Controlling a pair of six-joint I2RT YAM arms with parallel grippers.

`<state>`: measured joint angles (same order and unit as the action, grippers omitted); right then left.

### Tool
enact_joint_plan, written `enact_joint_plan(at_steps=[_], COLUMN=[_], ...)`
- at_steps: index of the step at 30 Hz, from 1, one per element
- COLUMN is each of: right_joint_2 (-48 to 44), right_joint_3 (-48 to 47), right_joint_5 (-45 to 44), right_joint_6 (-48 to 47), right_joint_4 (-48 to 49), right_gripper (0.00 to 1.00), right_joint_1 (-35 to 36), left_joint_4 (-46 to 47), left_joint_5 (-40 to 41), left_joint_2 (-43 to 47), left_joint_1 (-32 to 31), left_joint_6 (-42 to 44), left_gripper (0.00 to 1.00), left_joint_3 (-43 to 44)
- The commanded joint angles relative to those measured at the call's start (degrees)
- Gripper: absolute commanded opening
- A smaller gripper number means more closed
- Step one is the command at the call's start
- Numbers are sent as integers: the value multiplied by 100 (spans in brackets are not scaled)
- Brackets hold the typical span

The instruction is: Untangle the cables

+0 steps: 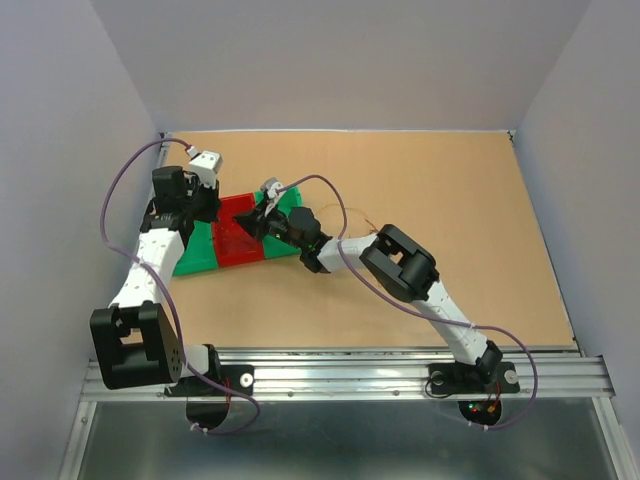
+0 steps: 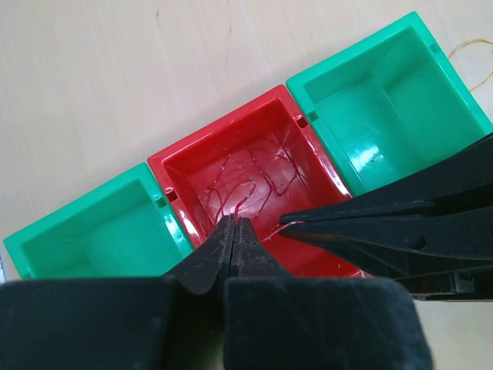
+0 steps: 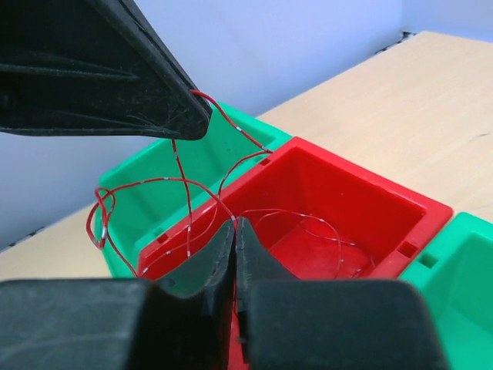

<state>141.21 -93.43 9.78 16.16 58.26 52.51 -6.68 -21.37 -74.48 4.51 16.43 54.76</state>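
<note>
Over on the left-middle of the tan wooden desk [image 2: 115,77] there's a row of three open plastic bins sitting side by side and touching: a red square bin [image 2: 223,123] in the middle, a green one [image 2: 85,239] on one side and another green one [image 2: 385,100] on the other. The hair-thin red wires [image 2: 245,185] are mostly curled up loose on the floor of the red bin, so that's where the tangle lives.

Both arms are reaching in over that bin, tips close together. Left hand [image 2: 233,225] is pinched fully closed, and from the right wrist cam you can see a red strand hanging off its tip. Right hand [image 3: 235,225] is clamped shut too, with a strand running right into its fingertips. Between the two, the wire is lifted up out of the bin, and one loop droops over the neighbouring green bin.
</note>
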Motion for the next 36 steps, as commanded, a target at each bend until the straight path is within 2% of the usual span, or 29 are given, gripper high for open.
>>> enact_joint_plan(at_steps=[1, 3, 4, 10, 19, 25, 28, 33, 36], right_joint_2=[-233, -330, -426, -717, -1376, -1973, -2333, -3107, -3608], right_joint_3=[78, 254, 307, 764, 1476, 2240, 2688, 3470, 3980], right_joint_5=[-345, -424, -459, -565, -416, -644, -951, -2250, -2551], right_joint_6=[-254, -333, -351, -386, -368, -377, -368, -167, -61], right_joint_4=[177, 168, 159, 159, 291, 528, 643, 660, 669], right_gripper=[10, 18, 28, 45, 51, 52, 52, 49, 48], right_joint_1=[5, 5, 5, 5, 5, 5, -13, -48, -171], left_joint_4=[325, 369, 395, 492, 641, 914, 905, 835, 791], left_joint_5=[-184, -175, -166, 0, 326, 888, 1204, 1757, 1899], left_joint_2=[-49, -172, -216, -603, -761, -867, -1033, -1428, -1648], left_joint_1=[6, 6, 6, 6, -21, -424, -713, -1005, -1066], left_joint_6=[-34, -60, -78, -140, -219, -245, -245, -192, -157], left_gripper=[0, 0, 0, 0, 0, 0, 0, 0, 0], left_joint_3=[-18, -18, -18, 96, 70, 61, 131, 193, 210])
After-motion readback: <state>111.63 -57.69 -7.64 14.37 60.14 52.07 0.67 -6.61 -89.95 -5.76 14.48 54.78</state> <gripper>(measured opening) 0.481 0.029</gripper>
